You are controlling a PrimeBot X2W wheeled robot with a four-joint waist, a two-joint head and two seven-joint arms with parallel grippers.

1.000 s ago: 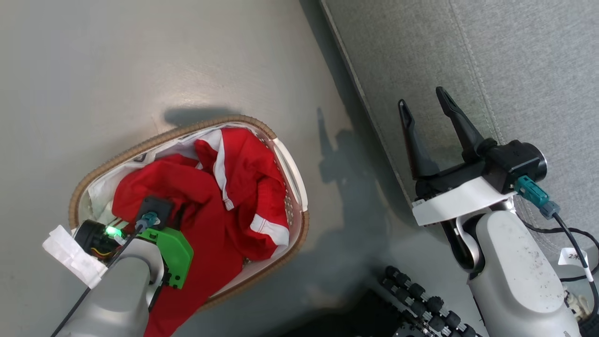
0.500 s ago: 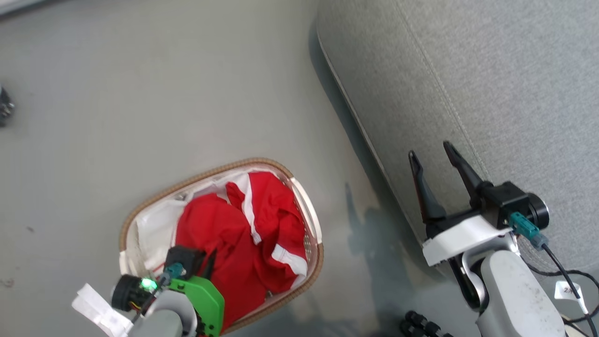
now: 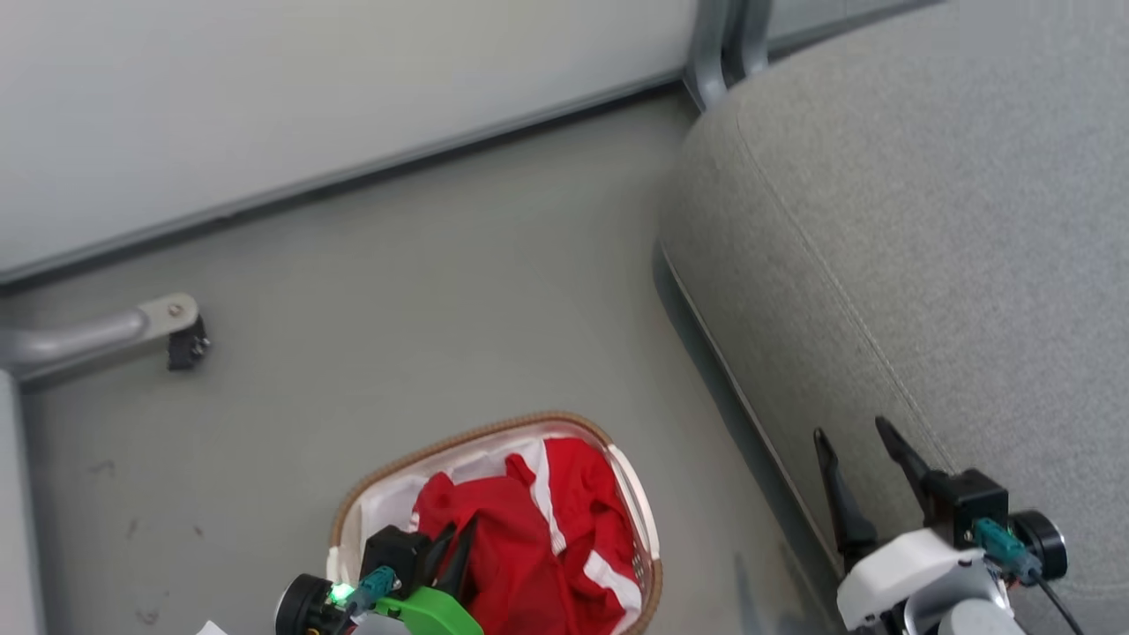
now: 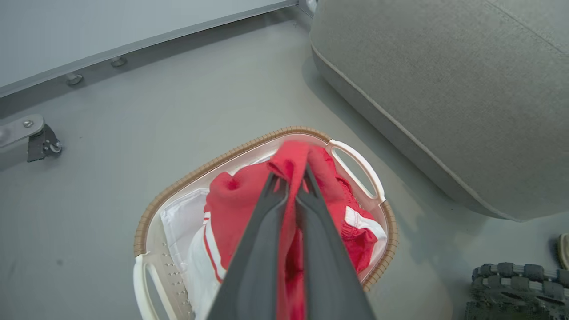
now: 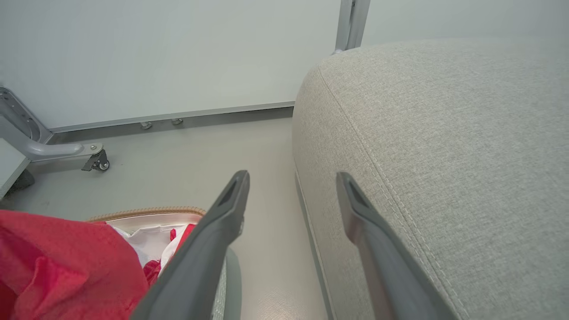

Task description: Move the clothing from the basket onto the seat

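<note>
Red white-striped clothing (image 3: 520, 547), grey seat (image 3: 926, 220)

In the head view the basket (image 3: 494, 423) runs off the bottom edge at 6 o'clock, and the left gripper (image 3: 460, 532) covers the clothing's (image 3: 529, 564) near side. In the left wrist view the fingers (image 4: 260, 249) hide the clothing's middle and the basket's near end is cut off. A dark studded thing (image 4: 511, 272) at 4 o'clock is cut off and I cannot tell what it is.
</note>
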